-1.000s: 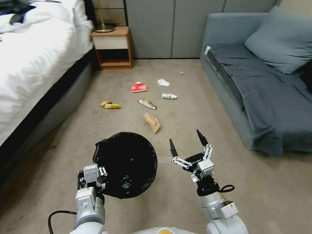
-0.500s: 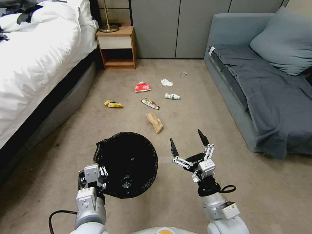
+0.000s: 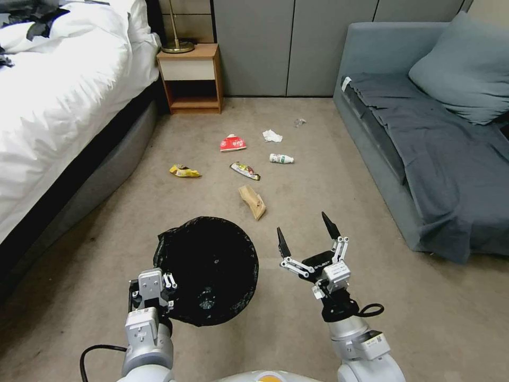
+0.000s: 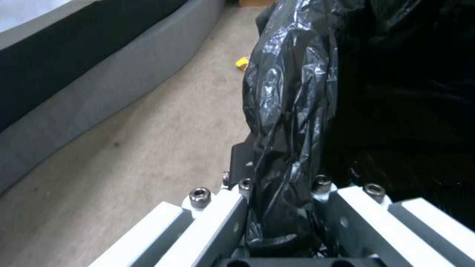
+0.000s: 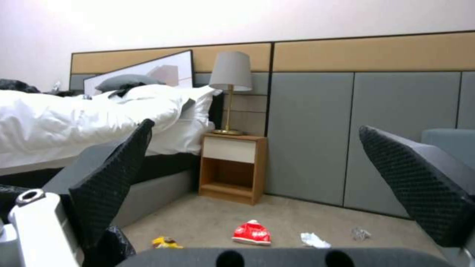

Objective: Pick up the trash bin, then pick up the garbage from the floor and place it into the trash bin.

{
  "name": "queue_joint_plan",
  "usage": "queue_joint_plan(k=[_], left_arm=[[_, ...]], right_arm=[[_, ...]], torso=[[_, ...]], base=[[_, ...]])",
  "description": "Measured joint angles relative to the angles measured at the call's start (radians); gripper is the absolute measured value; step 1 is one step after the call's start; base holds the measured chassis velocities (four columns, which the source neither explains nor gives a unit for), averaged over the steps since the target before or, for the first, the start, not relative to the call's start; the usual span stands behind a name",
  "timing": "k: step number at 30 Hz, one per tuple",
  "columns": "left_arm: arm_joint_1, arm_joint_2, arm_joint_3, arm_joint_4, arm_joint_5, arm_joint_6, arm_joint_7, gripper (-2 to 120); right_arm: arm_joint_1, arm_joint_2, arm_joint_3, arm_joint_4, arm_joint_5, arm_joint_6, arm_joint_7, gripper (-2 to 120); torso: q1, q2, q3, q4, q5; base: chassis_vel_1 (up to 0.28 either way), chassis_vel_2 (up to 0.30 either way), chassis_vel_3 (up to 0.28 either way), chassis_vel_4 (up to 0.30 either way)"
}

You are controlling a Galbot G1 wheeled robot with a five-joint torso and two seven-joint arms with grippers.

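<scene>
On the carpet [image 3: 318,159] between the bed [image 3: 53,95] and the sofa [image 3: 424,132], the garbage lies loosely scattered. It comprises 7 pieces: a red wrapper [image 3: 233,142], a white tissue [image 3: 272,136], a small clear scrap [image 3: 299,122], a white bottle [image 3: 280,158], a yellow wrapper [image 3: 184,171], a multicoloured wrapper [image 3: 245,170] and a brown bag [image 3: 253,201]. The brown bag is the piece nearest the robot.

The left claw [image 3: 154,291] is low at the robot's left front, pinched onto the bin [image 3: 208,269] at its left rim. In the left wrist view the fingers [image 4: 218,218] press from both sides on a fold of the black liner [image 4: 287,122]. The bin's open mouth faces the head camera, and the liner covers its inside.

The right claw [image 3: 304,233] is held forward at the robot's right front, just beside the bin and apart from it. Its 2 black fingertips [image 3: 281,243] are spread wide with nothing between them. They point toward the garbage, with the brown bag just ahead.

A nightstand [image 3: 192,77] with a lamp [image 5: 230,89] stands by the far wall, next to the bed.
</scene>
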Motion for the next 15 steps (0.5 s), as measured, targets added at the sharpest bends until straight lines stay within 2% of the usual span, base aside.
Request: queue_joint_plan(k=[11,15], left_arm=[[-0.007,0.002,0.001,0.0,-0.001,0.006,0.001,1],[-0.013,0.003,0.0,0.0,-0.005,0.007,0.001,1]], right_arm=[[0.002,-0.004,0.0,-0.003,0.0,-0.008,0.0,100],[0.006,-0.002,-0.002,-0.005,0.0,-0.012,0.0,100]], torso=[[0.0,0.0,0.0,-0.0003,0.0],[0.0,0.0,0.0,-0.0002,-0.0002]], base=[[-0.239,0.256,0.243,-0.258],[-0.335,0.319,0.321,-0.329]])
